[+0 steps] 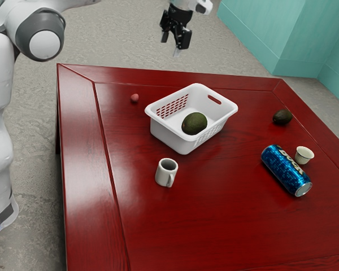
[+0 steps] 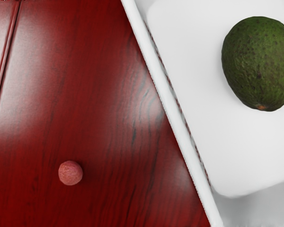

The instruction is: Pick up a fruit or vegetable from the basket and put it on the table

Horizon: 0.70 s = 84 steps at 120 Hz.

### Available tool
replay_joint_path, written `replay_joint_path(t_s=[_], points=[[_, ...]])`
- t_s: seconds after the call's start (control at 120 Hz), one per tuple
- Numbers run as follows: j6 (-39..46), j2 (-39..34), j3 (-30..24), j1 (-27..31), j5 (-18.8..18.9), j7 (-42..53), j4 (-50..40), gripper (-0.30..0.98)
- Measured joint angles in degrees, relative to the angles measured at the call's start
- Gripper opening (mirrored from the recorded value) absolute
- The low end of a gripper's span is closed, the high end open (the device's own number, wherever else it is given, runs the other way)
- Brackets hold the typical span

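1. Your fingers (image 1: 183, 38) stand wide apart with nothing between them, above and beyond the basket (image 1: 179, 144) in the exterior view.
2. The avocado (image 1: 194, 123) you want lies inside the white basket, on its floor, so the pick is still to be made.
3. Expect it to be firm and fairly heavy for its size; the pebbled skin should give you decent friction, but that rounded body could roll or squirt out if you pinch near an end.
4. Take it across its narrower width, at mid-body — your fingers either side, straight down, clear of the basket's walls. A steady, moderate squeeze should do; too hard might bruise it.
5. Your next move is probably to centre over it, then descend. Catching the rim could drag the basket.
6. Lift well above the rim, then lower it gently onto the bench (image 1: 214, 226), perhaps between the mug (image 1: 166, 173) and the blue can (image 1: 285, 170) — let it settle before releasing.
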Motion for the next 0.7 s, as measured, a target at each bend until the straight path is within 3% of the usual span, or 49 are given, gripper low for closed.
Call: replay_joint_path(t_s=[0.108,0.25,0.442,0.7], points=[[-0.16,-0.21,0.0,0.06,-0.13,0.73,0.24,0.69],[-0.27,-5.73,-0.12,-1.4,-0.56,1.54,5.17,0.69],[-0.34,-5.31,0.08,-7.86,-0.91,2.36,3.4,0.69],[-0.12,-1.62,-0.14,-9.21,-2.25,2.7,0.47,0.69]])
